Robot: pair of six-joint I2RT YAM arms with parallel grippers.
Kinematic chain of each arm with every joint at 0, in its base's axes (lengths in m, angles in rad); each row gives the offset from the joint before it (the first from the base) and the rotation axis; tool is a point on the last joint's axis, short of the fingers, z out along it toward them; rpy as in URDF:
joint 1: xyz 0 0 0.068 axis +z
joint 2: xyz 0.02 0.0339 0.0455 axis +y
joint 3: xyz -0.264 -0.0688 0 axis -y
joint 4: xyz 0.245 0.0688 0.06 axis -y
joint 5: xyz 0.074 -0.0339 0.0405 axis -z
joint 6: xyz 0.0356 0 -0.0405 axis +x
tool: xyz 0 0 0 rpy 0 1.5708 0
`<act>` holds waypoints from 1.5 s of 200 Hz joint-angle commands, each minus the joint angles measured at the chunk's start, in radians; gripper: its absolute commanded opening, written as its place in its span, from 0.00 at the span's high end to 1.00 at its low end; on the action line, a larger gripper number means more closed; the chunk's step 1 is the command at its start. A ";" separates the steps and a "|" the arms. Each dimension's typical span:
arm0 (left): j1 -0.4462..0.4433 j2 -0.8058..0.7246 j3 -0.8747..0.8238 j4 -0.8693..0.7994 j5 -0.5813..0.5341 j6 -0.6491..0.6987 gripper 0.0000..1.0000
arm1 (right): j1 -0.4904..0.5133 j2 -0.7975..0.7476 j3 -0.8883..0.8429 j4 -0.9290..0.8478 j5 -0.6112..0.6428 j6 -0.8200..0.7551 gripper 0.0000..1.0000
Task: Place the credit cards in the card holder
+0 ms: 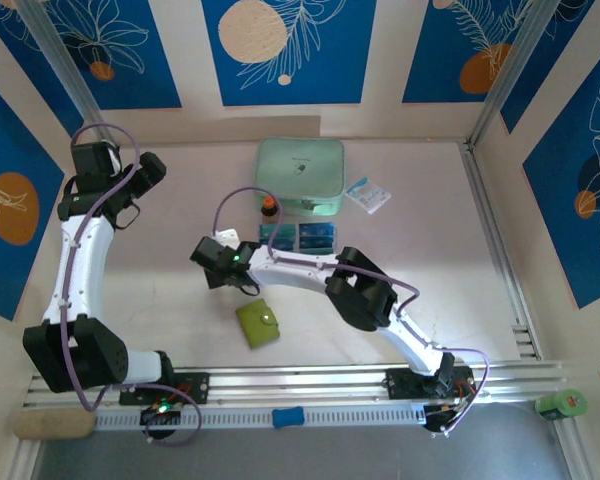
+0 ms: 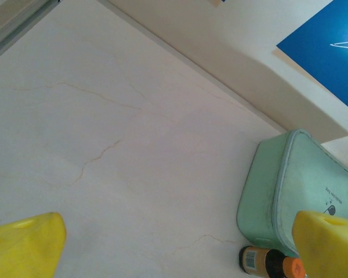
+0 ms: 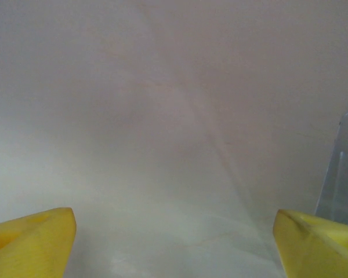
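Credit cards [image 1: 300, 237] lie flat in a short row, blue and teal, just on the near side of the mint-green zip case [image 1: 300, 176] at table centre-far. I can't get a sure count from the top view. A small brown bottle [image 1: 269, 208] with an orange cap stands at the left end of the row, right beside the case's near-left corner. A clear packet [image 1: 367, 194] with blue print lies just right of the case.

Card holder [image 1: 258, 324] is nearer to the bases and well apart from the cards. It is olive, lies flat with the snap stud up and looks folded shut. The right forearm crosses the table [image 1: 450, 260] between the holder and the cards.

Right gripper [image 3: 174, 217]: the arm reaches far-left from its base, and the wrist sits just left of and slightly near to the card row, with the holder on its near side. In the wrist view the yellow fingers [image 3: 32, 234] are spread wide with nothing between them, over blurred pale tabletop. A pale bluish translucent edge shows at the right margin; I can't tell what it is.

Left gripper [image 2: 177, 220]: the arm is up at the far-left of the table, well away from both cards and holder. Its fingers [image 2: 23, 246] are also wide apart and hold nothing. Its camera looks across bare table toward the case and bottle on the right.
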 commanded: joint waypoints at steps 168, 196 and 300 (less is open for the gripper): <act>-0.002 -0.129 -0.126 0.017 0.187 -0.031 0.00 | -0.346 -0.587 -0.632 0.274 -0.454 -0.298 0.11; -0.033 -0.146 -0.154 0.017 0.193 -0.030 0.00 | -0.343 -0.669 -0.683 0.216 -0.458 -0.255 0.11; -0.334 -0.301 -0.386 0.040 0.048 -0.086 0.00 | -0.431 -0.951 -1.116 0.195 -0.356 -0.052 0.10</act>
